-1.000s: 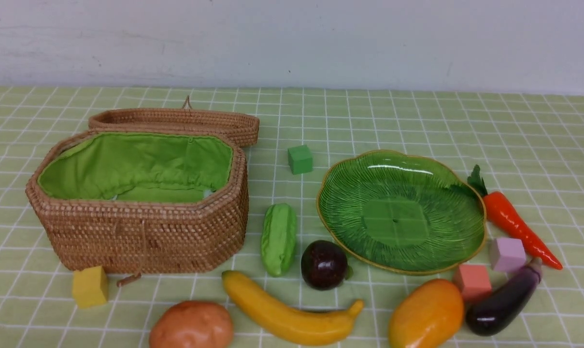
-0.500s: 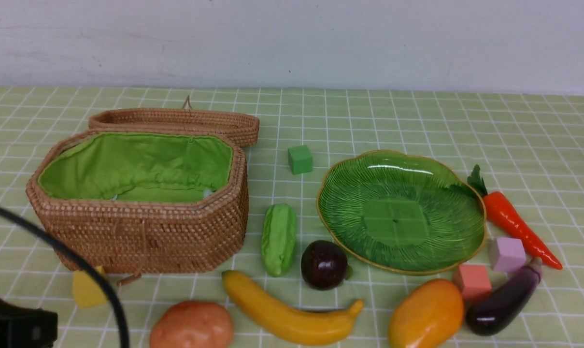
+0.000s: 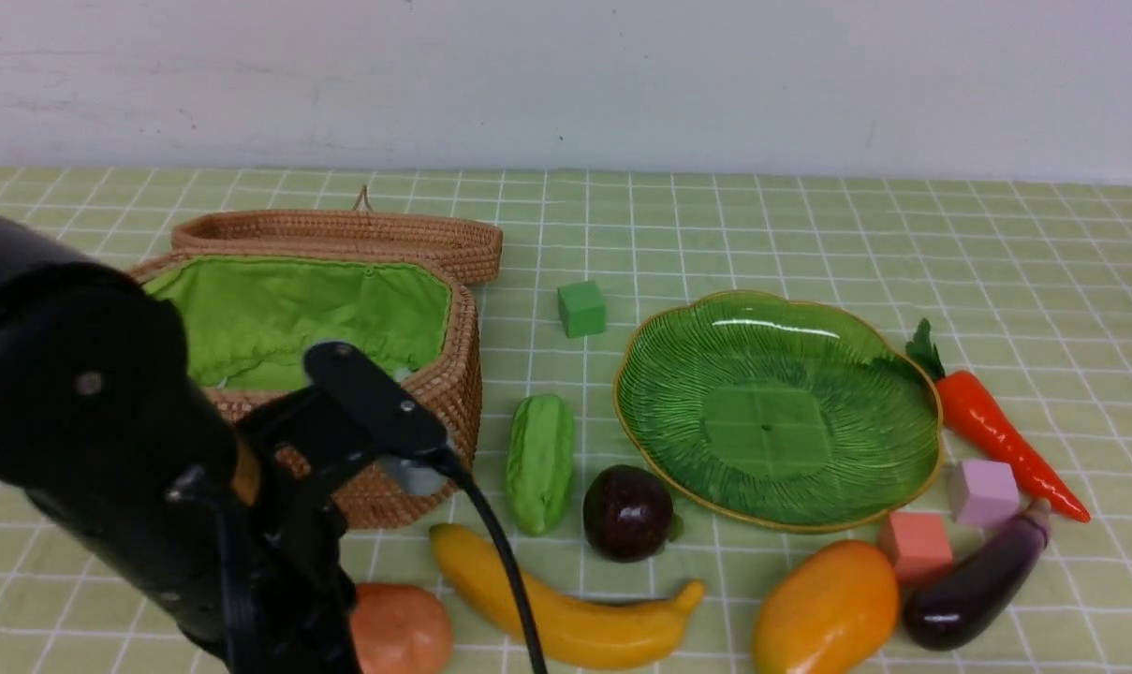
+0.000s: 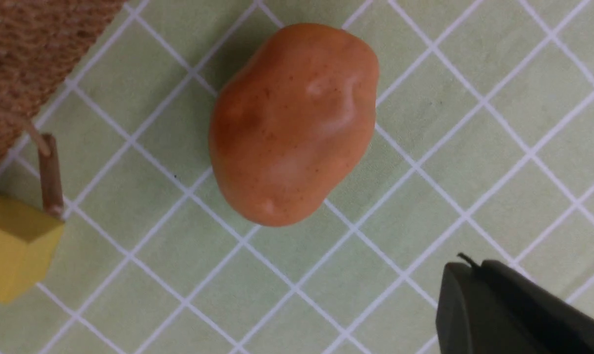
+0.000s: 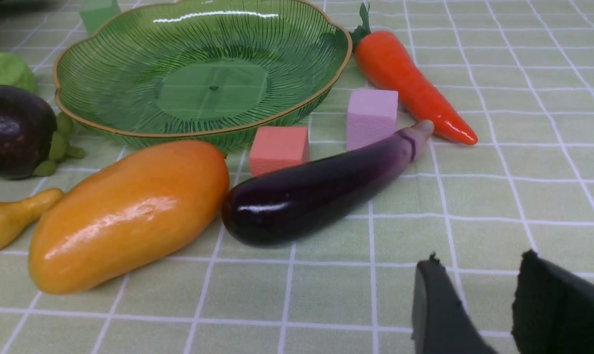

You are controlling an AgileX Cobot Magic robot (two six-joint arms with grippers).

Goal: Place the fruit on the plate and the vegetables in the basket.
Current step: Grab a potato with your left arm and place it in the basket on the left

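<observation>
The tan-orange toy potato (image 4: pixel 292 123) lies on the checked green counter (image 4: pixel 129 295) just in front of the tan woven wicker basket (image 3: pixel 425 393), beneath the left arm (image 3: pixel 88 421) — the nearer one — whose left end effector (image 4: pixel 503 314) shows only one finger, clear of the potato, and is shut.

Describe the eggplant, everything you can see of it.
The eggplant is a long, glossy toy, dark purple at the fat end, fading to lilac toward a tan stem stub. It lies on its side on the checked cloth, intact. The fat end sits at the mango, contact unclear; the salmon cube and lilac cube stand just beyond it. Nothing grips it.
</observation>
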